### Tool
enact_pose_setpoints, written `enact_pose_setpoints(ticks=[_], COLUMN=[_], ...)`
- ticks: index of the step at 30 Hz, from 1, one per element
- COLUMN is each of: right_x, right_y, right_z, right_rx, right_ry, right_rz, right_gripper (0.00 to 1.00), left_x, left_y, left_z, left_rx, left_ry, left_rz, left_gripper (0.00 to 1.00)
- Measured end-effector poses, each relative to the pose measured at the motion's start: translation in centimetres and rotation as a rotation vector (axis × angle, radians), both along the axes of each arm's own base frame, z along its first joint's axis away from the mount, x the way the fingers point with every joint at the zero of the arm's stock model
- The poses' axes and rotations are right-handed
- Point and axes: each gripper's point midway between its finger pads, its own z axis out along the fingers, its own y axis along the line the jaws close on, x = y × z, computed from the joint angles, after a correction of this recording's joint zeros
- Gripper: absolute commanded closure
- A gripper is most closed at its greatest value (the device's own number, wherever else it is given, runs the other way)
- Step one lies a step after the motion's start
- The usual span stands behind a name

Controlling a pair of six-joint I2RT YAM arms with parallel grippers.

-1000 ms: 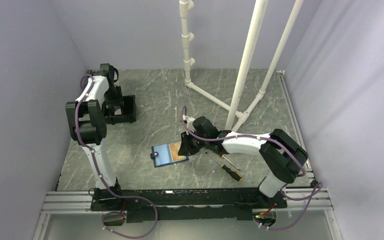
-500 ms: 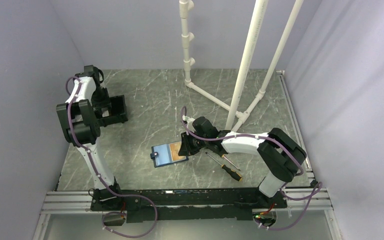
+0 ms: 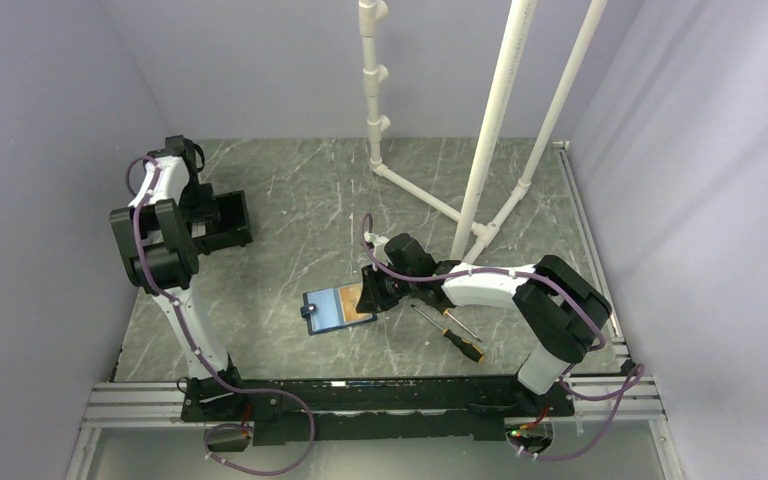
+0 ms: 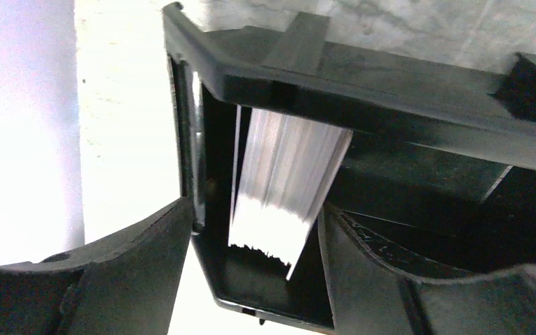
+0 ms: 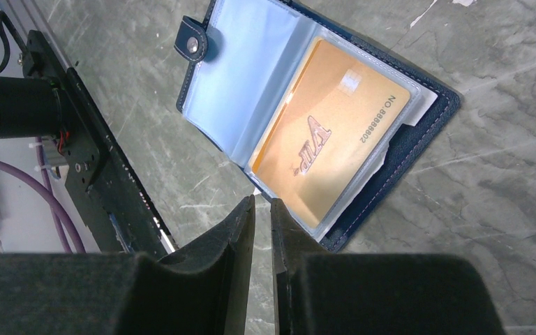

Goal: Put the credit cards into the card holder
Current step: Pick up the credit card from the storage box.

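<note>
1. Since the earlier view, the left arm has swung toward the left wall (image 3: 40, 200). The black open-topped plastic box (image 3: 228, 222) has shifted with it. The right arm and the navy-blue folding card holder (image 3: 338, 308) have not moved.
2. Left tool (image 4: 255, 216): the jaws stand spread, one finger on either side of the pale, whitish credit cards (image 4: 286, 174) that lean inside the box. No contact with the cards is visible.
3. Right tool (image 5: 259, 223): the jaws stand nearly together with only a thin slit between them, tips at the near edge of the card holder. The holder lies open mid-bench, and one orange-yellow credit card (image 5: 331, 150) sits in its clear sleeve. Whether the tips pinch the sleeve cannot be determined.
4. Probable faults:
   - The left tool closes on several cards at once because the stack leans loosely.
   - A finger catches the box rim and drags the box further.
   - The right tool lifts off and lets the sleeve page flip shut.
5. Clearances:
   - The left arm works close to the left wall, so room lies mainly toward the centre of the grey marbled bench (image 3: 310, 200).
   - The screwdrivers (image 3: 460, 338) lie just beside the right arm.
   - The white pipe frame (image 3: 490, 150) stands behind it.
</note>
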Motion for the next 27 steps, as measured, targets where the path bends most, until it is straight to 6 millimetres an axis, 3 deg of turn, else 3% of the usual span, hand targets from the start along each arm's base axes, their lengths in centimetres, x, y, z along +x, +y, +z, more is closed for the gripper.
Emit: enact_pose_setpoints(ticks=[5,20,27], right_x=[0.0,-0.2,-0.2], right_y=[0.0,0.0,0.0], right_z=[0.0,-0.2,-0.2], right_rx=[0.0,0.0,-0.001], right_ry=[0.0,0.01,0.014], right_rz=[0.001,0.006,0.006], right_gripper=[0.83,0.83,0.83], left_x=[-0.4,-1.4,-1.3], left_y=[1.0,2.1,2.0], left_z=[0.1,-0.3,-0.2], left_rx=[0.043,0.013,-0.008], left_ry=[0.015,0.003,0.004], left_rz=[0.018,0.073,0.062], left_gripper=[0.25,0.32,0.52])
